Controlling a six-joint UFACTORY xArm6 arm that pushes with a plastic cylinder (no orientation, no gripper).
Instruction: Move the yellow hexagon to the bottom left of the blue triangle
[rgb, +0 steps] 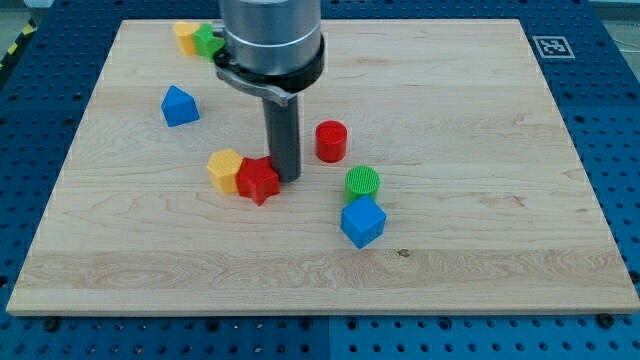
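Note:
The yellow hexagon (224, 169) lies left of the board's middle, touching a red star-shaped block (258, 180) on its right. The blue triangle (179, 105) sits apart, up and to the left of the hexagon. My tip (289, 178) rests at the right edge of the red star, on the side away from the hexagon. The rod rises from there to the arm's grey body at the view's top.
A red cylinder (331, 141), a green cylinder (363, 183) and a blue cube (362, 222) stand right of the tip. A yellow block (185, 36) and a green block (208, 41) sit at the top left. The wooden board (480, 200) rests on a blue pegboard.

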